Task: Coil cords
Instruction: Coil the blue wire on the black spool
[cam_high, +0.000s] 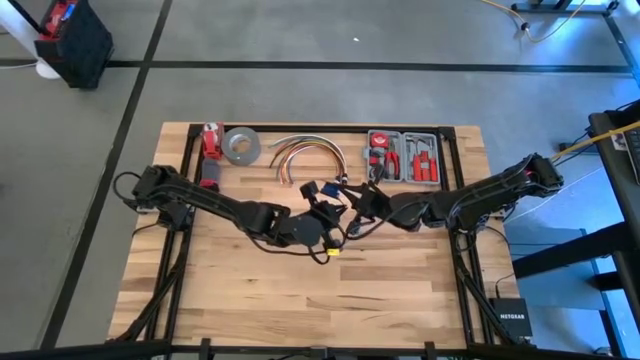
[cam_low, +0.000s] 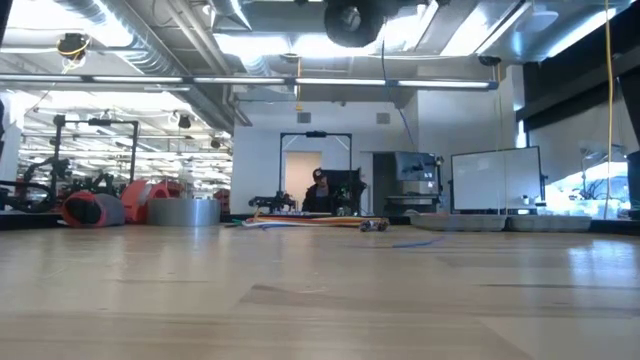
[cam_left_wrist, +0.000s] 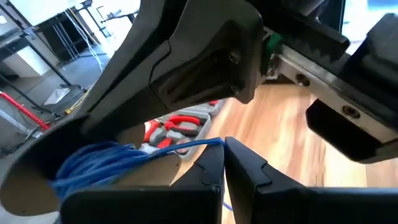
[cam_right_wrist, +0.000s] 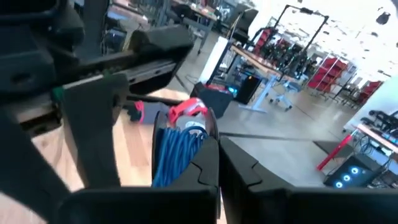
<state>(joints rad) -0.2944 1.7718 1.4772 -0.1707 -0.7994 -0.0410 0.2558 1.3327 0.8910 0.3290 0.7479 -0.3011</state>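
Note:
The blue cord (cam_high: 325, 189) hangs above the table's middle, where my two arms meet. Part of it is wound on a spool. My right gripper (cam_right_wrist: 217, 149) (cam_high: 366, 205) is shut at this spool. One strand (cam_left_wrist: 180, 147) runs from the spool (cam_left_wrist: 93, 163) to my left gripper (cam_left_wrist: 224, 146) (cam_high: 322, 218), which is shut on it. Both grippers are above what the low view takes in. My left gripper pinches a single strand of the cord (cam_left_wrist: 214, 142) at its fingertips. The strand leaves them in a nearly straight line toward the spool and is clear of the table. My right gripper holds the spool by its rim, in its shut fingers (cam_right_wrist: 202, 168). The fingers hide the exact place of contact. The spool stands up beyond the fingers, clear of the table.
Along the far edge lie a grey tool case (cam_high: 403, 157) with red tools, an arched bundle of orange and white cables (cam_high: 305, 153), a grey tape roll (cam_high: 241, 145) and red items (cam_high: 210, 140). Bare wood (cam_high: 320, 300) stretches toward the near edge.

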